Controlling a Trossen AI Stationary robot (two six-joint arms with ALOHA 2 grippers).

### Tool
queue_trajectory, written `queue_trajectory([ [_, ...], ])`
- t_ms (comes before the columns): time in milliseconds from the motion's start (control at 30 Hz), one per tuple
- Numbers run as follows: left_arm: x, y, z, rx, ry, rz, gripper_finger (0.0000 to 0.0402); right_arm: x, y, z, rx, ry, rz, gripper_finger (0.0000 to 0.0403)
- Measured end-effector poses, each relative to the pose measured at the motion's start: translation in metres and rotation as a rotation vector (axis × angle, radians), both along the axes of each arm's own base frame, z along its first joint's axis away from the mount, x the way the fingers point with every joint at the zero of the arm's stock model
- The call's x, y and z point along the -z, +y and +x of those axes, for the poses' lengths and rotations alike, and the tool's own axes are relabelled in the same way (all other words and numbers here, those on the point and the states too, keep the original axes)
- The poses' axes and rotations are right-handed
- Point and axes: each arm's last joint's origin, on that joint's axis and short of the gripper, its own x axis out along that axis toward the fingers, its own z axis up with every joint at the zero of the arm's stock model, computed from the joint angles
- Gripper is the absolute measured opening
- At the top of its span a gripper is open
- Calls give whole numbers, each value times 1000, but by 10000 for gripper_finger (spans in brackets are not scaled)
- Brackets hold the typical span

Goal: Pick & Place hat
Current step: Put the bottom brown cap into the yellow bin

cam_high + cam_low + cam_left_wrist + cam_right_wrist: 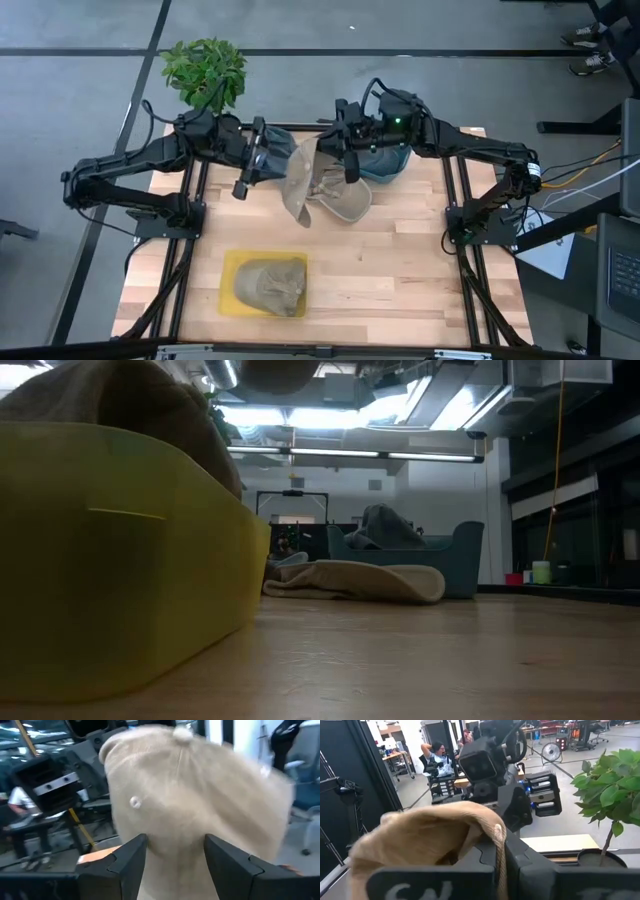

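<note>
— Jaws first: how did they stand?
— Those of the right gripper (pixel 322 152) were pressed together on the edge of the raised beige cloth hat (pixel 300 178); the right wrist view showed the cloth bunched (pixel 427 837) and pinched in front of that camera. Those of the left gripper (pixel 175 857) stood apart, one dark finger (pixel 127 857) on each side of the hat's crown (pixel 195 795), which filled the left wrist view. Whether the fingers touched the cloth I could not tell.

— And the larger things?
— Biggest was the pale wooden plank surface (pixel 400 270), with the two dark arms reaching in from either side and meeting over its far edge. A blue-grey tub (pixel 385 165) sat at that far edge, beneath the right arm. A flat yellow plastic bin (pixel 232 290) lay at the near side, well apart from the grippers, with a second beige hat (pixel 270 285) inside it. In the low view its yellow wall (pixel 110 550) filled the left side.

— Where was the task's hat?
— Lifted between the two grippers, hanging over another beige hat (pixel 342 205) that lay flat on the surface just in front of the tub.

— Anything else?
— A green leafy potted plant (pixel 205 70) stood beyond the far left corner, behind the left arm. A person (pixel 439 757) showed far off in the right wrist view.
</note>
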Motion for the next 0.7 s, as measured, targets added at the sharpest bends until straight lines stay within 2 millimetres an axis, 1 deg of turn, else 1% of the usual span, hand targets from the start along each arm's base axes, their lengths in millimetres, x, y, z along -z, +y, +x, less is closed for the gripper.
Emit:
queue_trajectory([
  [200,-2,3,-3,112,6,-109,196,0,0,0,-5,3,1,5],
  [300,0,4,0,129,17,-127,196,0,0,0,-3,-3,11,5],
  [533,5,9,12,90,-2,-33,196,-2,0,0,-2,-14,39,5],
  [700,-5,10,8,26,-97,31,196,1,0,0,7,8,52,5],
])
